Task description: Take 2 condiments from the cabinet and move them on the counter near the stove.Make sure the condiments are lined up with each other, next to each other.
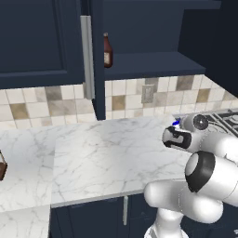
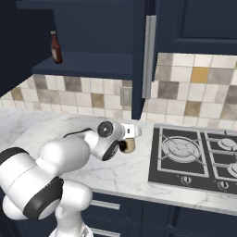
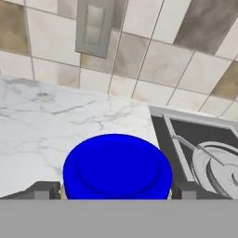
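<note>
Gripper (image 3: 116,190) wide astride jar (image 3: 117,167)

I can read no text, number or sign anywhere. The bottle (image 1: 107,50) on the cabinet shelf (image 1: 153,62) wears a pale label, but its print is too small to make out. The jar's blue lid (image 3: 117,167) is plain.

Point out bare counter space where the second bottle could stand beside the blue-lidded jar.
Bare white marble counter runs left of the blue-lidded cream jar, toward the tiled wall. Right of the jar it is tight: the black gas stove borders it. The open end effector straddles the jar.
</note>
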